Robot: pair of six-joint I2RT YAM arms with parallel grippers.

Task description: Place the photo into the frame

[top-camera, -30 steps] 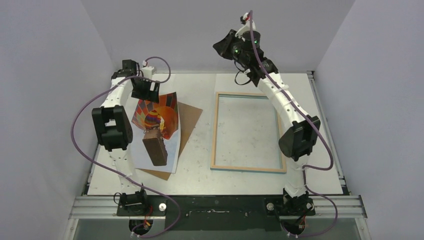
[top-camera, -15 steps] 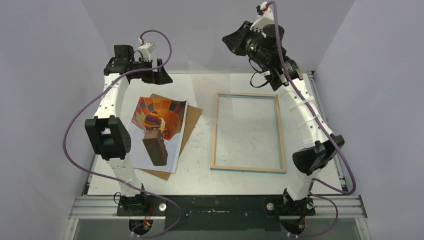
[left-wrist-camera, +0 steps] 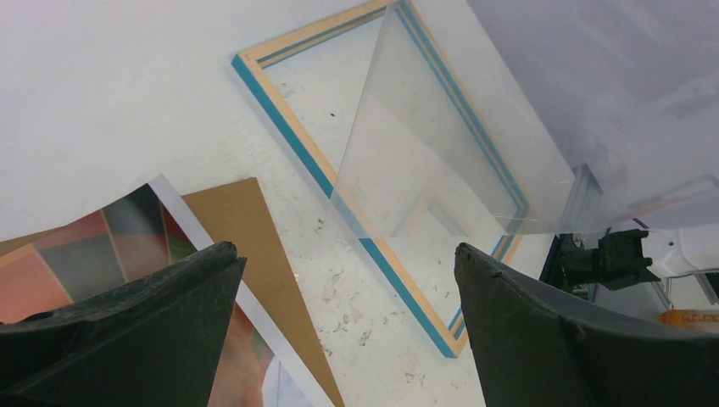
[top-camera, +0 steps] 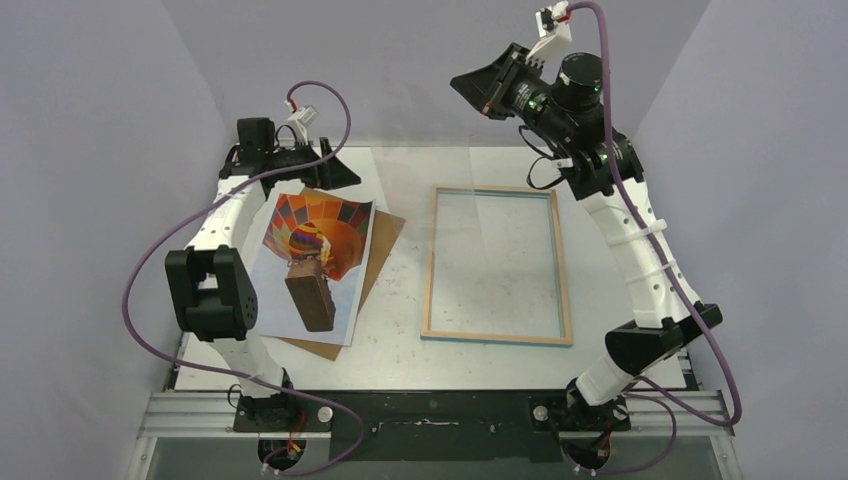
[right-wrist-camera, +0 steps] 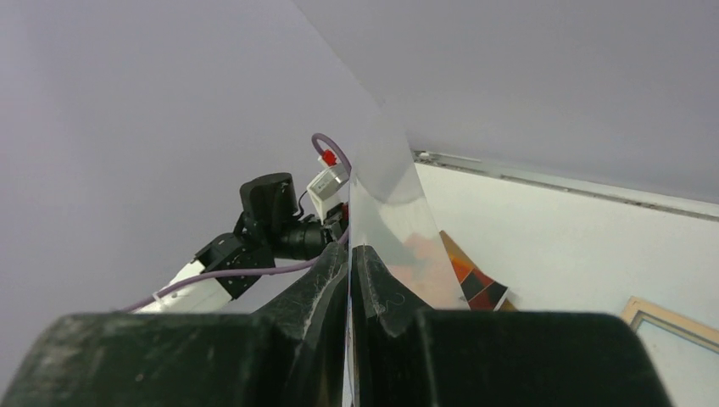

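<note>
Item 1, left gripper (left-wrist-camera: 346, 253): jaws spread wide, holding nothing, in the air over the table's (top-camera: 400, 352) far-left corner.
Item 2, photo (top-camera: 335, 225): flat on the left half, resting on a brown backing board (top-camera: 385, 235), well apart from the frame.
Item 3, frame (top-camera: 497, 339): flat right of centre, wooden side up; bare table shows through its opening.
Item 4, right gripper (right-wrist-camera: 351, 254): clamped on a clear sheet (left-wrist-camera: 441, 144), held high over the far edge.
Change: a second ago the left jaws were narrower and at the photo's far edge; the right arm now reaches higher.
</note>
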